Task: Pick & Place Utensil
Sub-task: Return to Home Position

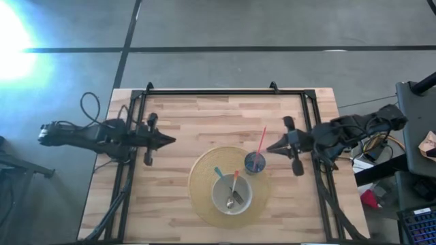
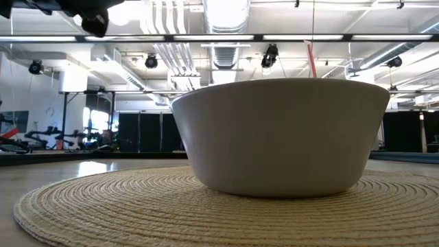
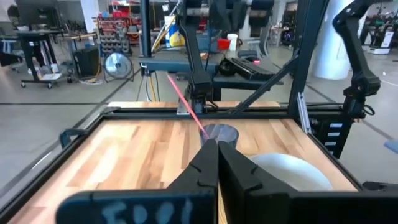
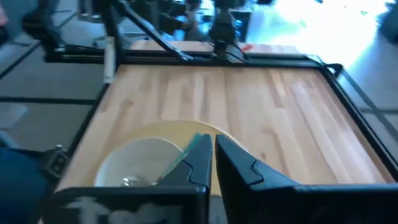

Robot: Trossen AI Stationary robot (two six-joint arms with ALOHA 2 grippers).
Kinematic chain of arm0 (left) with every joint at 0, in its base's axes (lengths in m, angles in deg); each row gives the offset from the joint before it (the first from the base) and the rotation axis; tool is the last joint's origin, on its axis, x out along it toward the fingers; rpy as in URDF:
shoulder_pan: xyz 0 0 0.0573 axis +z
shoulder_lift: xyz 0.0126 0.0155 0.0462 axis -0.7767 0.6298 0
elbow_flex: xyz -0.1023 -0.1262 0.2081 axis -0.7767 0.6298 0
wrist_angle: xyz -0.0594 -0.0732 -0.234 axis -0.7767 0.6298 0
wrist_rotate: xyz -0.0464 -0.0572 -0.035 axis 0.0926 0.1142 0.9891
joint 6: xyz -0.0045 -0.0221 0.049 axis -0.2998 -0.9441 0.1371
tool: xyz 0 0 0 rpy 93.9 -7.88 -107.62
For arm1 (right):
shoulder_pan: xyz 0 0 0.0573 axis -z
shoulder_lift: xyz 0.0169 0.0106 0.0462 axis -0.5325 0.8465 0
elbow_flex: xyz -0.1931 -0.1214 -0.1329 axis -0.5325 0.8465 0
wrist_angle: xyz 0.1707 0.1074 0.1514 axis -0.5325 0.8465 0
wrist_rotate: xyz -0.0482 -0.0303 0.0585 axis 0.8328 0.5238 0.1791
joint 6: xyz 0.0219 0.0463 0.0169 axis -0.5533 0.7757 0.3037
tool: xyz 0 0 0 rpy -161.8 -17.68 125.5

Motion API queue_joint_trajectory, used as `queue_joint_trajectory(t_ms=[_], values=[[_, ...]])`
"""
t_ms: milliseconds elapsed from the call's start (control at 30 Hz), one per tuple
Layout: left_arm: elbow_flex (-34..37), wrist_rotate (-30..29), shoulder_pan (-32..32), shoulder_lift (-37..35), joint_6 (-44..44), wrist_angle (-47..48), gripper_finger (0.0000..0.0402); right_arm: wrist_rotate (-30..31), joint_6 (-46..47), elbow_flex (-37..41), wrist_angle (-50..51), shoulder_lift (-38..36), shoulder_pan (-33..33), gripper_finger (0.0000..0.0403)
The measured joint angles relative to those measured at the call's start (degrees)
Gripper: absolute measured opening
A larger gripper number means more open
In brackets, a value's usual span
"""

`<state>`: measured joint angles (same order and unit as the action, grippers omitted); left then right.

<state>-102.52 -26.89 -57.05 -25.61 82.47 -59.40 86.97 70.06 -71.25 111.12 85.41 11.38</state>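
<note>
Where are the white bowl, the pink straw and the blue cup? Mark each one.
white bowl (image 2: 281, 137), low view, outer wall.
pink straw (image 1: 261, 143), high view, middle of the shaft.
blue cup (image 1: 247, 163), high view, rim.

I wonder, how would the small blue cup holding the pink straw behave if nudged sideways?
The small blue cup looks narrow and probably light, so it may tip rather than slide. The long pink straw leans well past its rim, likely adding to that. It stands at the edge of the round woven mat, where the ribbed weave might catch its base.
</note>
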Motion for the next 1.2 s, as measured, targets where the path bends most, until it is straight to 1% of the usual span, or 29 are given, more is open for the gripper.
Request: queue_joint_trajectory(t_ms=[67,167,267,433,567,867,1000,1067,1167,1200], values=[[0.0,-0.2,0.0,-2.0,-0.2,1.9,0.0001,1.8,1.2,2.7,-0.2,-2.2,0.0,0.0012],[0.1,-0.3,0.0,-4.2,-0.4,4.9,0.0002,6.1,2.6,7.0,-2.0,-5.5,0.0,0.0009],[1.3,-0.3,0.0,-5.7,-0.2,5.7,0.0001,9.4,1.3,11.3,-5.7,-9.0,0.0,0.0008],[4.8,-0.3,0.0,-7.3,-0.1,5.4,0.0000,9.6,-4.6,18.9,-16.0,-14.3,0.0,0.0008],[8.4,-0.3,0.0,-8.6,0.0,3.0,0.0000,9.6,-6.3,23.2,-19.9,-18.0,0.0,0.0008],[17.5,-0.2,0.0,-12.7,0.1,-6.0,0.0001,9.7,-6.3,30.3,-22.2,-24.0,0.1,0.0008],[20.2,-0.2,0.0,-14.7,0.1,-7.1,0.0001,10.0,-7.1,33.7,-24.2,-25.8,0.1,0.0008],[21.5,-0.2,0.0,-15.6,0.1,-7.4,0.0000,11.9,-7.8,35.2,-24.8,-27.2,0.1,0.0008],[23.2,-0.2,0.0,-16.8,0.1,-9.3,0.0001,16.5,-8.1,37.3,-26.3,-29.8,0.1,0.0008],[23.7,-0.2,0.0,-17.1,0.0,-9.6,0.0001,17.1,-8.5,37.8,-26.3,-30.8,0.1,0.0008]])
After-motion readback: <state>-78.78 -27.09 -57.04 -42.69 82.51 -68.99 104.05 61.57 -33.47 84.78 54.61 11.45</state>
